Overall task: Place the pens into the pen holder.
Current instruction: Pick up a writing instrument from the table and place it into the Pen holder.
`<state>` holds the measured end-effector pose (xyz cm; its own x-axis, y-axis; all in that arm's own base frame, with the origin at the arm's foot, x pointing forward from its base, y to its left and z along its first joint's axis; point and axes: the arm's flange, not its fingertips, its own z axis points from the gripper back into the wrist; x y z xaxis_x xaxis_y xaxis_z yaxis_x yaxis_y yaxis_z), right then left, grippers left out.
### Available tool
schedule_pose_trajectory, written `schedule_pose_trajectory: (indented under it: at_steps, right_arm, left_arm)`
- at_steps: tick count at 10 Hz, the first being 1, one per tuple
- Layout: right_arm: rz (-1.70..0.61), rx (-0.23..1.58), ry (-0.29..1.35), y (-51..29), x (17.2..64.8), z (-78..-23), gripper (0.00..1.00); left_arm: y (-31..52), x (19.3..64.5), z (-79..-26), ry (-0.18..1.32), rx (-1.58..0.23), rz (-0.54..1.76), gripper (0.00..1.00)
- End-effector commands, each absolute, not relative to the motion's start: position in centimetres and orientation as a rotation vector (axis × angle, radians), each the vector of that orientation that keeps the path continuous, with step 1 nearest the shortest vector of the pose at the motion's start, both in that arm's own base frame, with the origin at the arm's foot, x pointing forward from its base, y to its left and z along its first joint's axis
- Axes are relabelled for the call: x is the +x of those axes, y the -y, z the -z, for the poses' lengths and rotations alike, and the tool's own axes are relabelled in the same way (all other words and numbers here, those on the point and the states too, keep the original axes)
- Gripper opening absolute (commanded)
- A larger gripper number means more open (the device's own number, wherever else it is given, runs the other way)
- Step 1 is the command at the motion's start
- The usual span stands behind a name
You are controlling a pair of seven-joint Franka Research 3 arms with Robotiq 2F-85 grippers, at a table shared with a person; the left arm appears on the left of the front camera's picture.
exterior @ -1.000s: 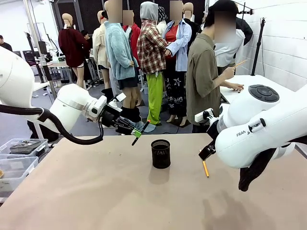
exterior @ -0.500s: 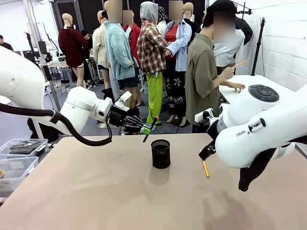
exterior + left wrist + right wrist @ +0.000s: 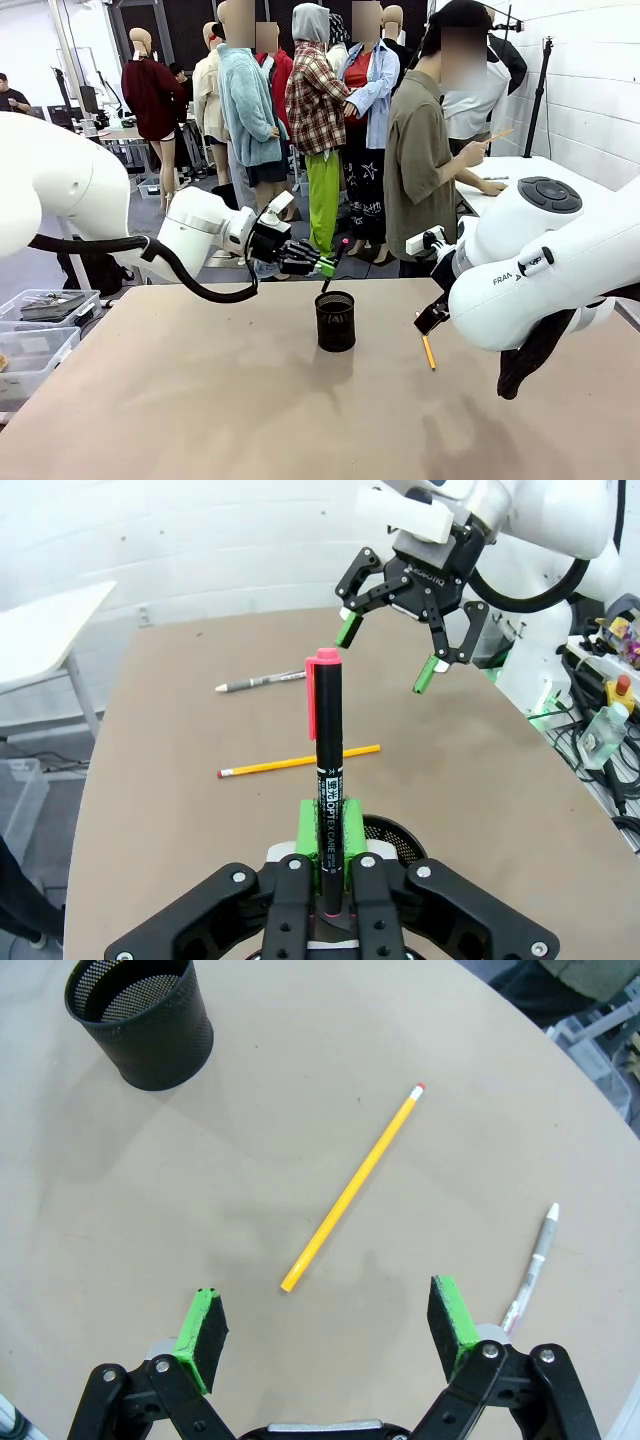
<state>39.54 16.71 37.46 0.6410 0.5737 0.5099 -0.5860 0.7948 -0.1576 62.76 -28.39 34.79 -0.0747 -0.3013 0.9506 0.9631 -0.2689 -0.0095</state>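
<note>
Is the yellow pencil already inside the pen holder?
No, the pencil lies flat on the table, apart from the holder.

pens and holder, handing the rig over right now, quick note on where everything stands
Left gripper: shut on a black marker with a pink cap, held just above the black mesh pen holder, not yet inside.
Right gripper: open, hanging over the table above the yellow pencil.
The pencil and a grey-white pen lie flat on the table beside the holder.
Done: one marker picked up. The holder looks empty in the right wrist view.
Left: drop the marker in, then pick up and place the pencil and the pen.
</note>
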Motion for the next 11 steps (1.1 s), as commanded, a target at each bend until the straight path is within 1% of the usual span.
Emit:
schedule_pose_trajectory:
  at_steps: [1,3,4,5,8,9,11]
  right_arm:
    - [-0.662,0.023,0.572,-16.7,39.5,-37.4,1.00]
    - [-0.662,0.023,0.572,-16.7,39.5,-37.4,1.00]
    - [-0.662,0.023,0.572,-16.7,39.5,-37.4,1.00]
    - [-0.662,0.023,0.572,-16.7,39.5,-37.4,1.00]
    - [-0.662,0.023,0.572,-16.7,39.5,-37.4,1.00]
    - [-0.662,0.023,0.572,-16.7,39.5,-37.4,1.00]
    - [-0.662,0.023,0.572,-16.7,39.5,-37.4,1.00]
  left_arm:
    - [29.0,63.8,-34.5,0.889,-1.189,1.573,0.00]
    - [29.6,63.7,-33.2,0.836,-1.234,1.559,0.00]
    - [29.7,63.2,-33.1,0.844,-1.251,1.571,0.00]
    - [30.0,62.8,-32.9,0.820,-1.263,1.573,0.00]
    - [29.9,63.0,-32.0,0.765,-1.264,1.550,0.00]
    - [29.9,63.0,-32.0,0.757,-1.256,1.543,0.17]
    - [29.5,62.6,-32.6,0.737,-1.223,1.518,0.57]
